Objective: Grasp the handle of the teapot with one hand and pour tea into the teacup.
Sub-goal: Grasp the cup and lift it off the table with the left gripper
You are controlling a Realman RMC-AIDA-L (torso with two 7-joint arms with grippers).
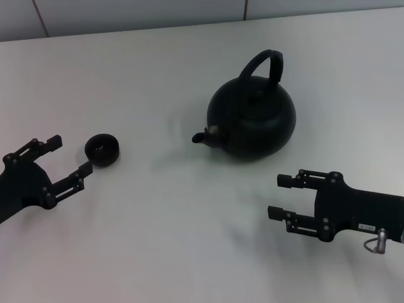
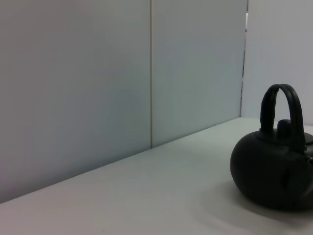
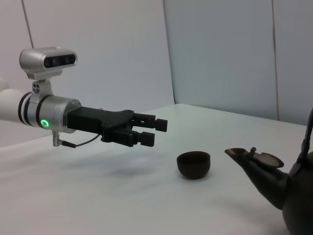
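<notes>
Right, biggest first: white worktop [image 1: 189, 240] w/ pale wall panels [image 2: 98, 73] behind it. Teapot [image 1: 252, 120] sits upright on the worktop, toward the far right of centre in the head view; round matte-black body, lid on, so contents can't be seen. Handle [image 1: 264, 63] arches up over the top of the pot, nothing touching it. Short spout [image 1: 203, 136] points to the robot's left, toward the teacup.

Right pincer [image 1: 284, 197] hovers over the worktop near the robot, in front of the teapot & apart from it; fingers spread open, holding nothing. Left pincer [image 1: 68, 156] is at the left edge of the head view, just beside the teacup; fingers [image 3: 151, 131] likewise spread open, empty. One fingertip sits close to the cup, contact not clear. Its silver wrist shows a green ring light [image 3: 45, 123] w/ a camera [image 3: 48, 58] mounted on top.

Teacup [image 1: 102, 150] stands upright on the worktop, well left of the teapot, spout aimed roughly its way. Small, dark, handleless. Inside looks brownish; can't tell if any liquid is in it.
</notes>
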